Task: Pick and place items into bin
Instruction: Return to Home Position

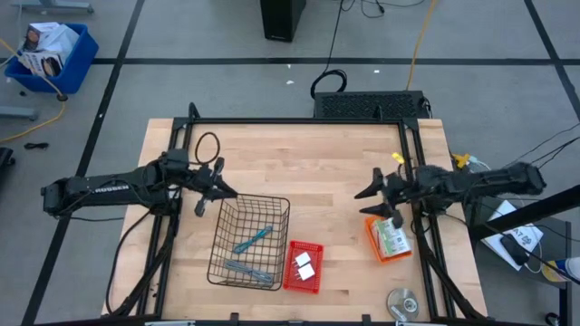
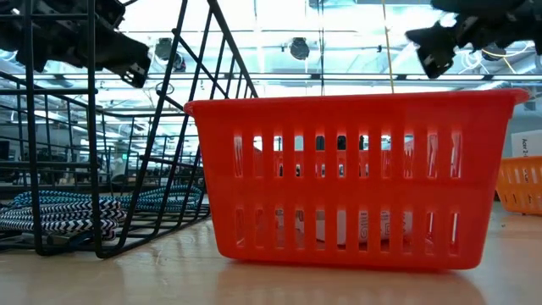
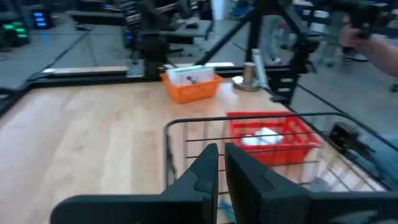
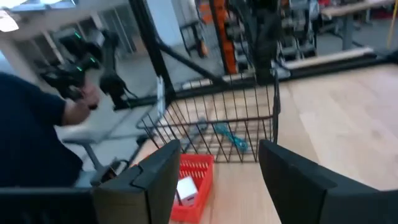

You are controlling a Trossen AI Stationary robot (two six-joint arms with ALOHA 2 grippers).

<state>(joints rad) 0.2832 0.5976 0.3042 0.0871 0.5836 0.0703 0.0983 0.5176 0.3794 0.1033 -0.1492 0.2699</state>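
Left gripper (image 3: 221,149) fingers all but closed, right gripper (image 4: 219,145) fingers wide; both empty. Slim bundled cords at 7 o'clock look light and flexible; I'd grip mid-bundle.

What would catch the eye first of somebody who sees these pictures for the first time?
Three baskets stand on the wooden table: a black wire basket in the middle holding two bundled cords, a small red basket beside it with two white blocks, and an orange basket to the right with cards. The left gripper hangs shut near the wire basket's far corner; the right gripper hangs open by the orange basket.
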